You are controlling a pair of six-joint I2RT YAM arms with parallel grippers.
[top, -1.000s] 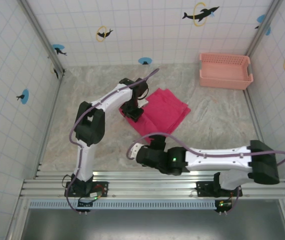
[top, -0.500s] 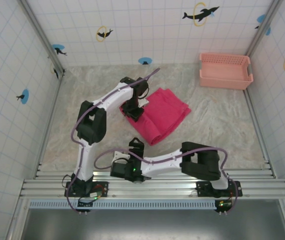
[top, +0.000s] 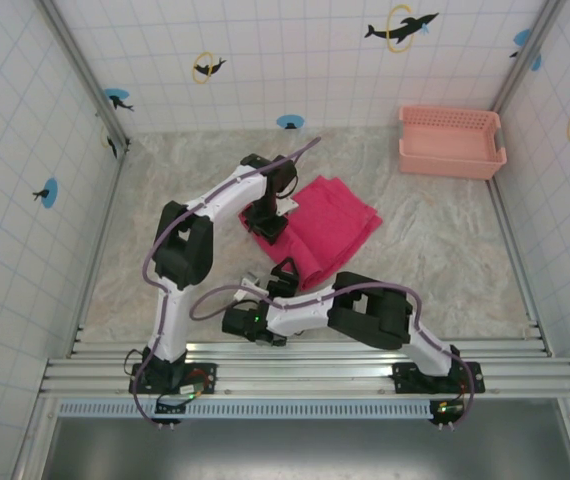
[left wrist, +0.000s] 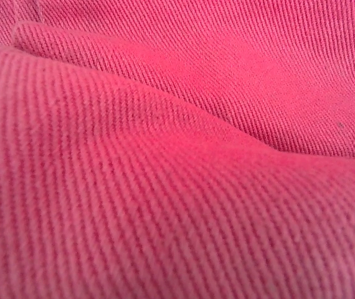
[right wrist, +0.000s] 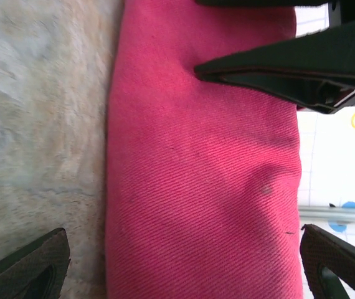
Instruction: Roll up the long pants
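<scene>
The long pants [top: 327, 225] lie folded into a magenta slab in the middle of the table, with a rounded fold at the near end. My left gripper [top: 266, 222] sits on their left edge. In the right wrist view its black fingers [right wrist: 277, 75] pinch a thick fold of the pants [right wrist: 202, 174]. Ribbed magenta cloth [left wrist: 177, 187] covers the left wrist view and hides the fingers. My right gripper [top: 286, 270] is at the near end of the pants, low over the table. It stands open [right wrist: 184, 274], one finger on each side of the cloth, touching nothing.
A salmon-pink slotted basket [top: 447, 160] stands at the back right corner. Marbled tabletop [top: 425, 250] lies bare right of the pants. The right arm is folded low across the near middle of the table [top: 365, 310]. Tiled walls close in the sides.
The right arm has lowered and turned its open gripper at the near end of the pants. The left arm and the pants have not moved.
</scene>
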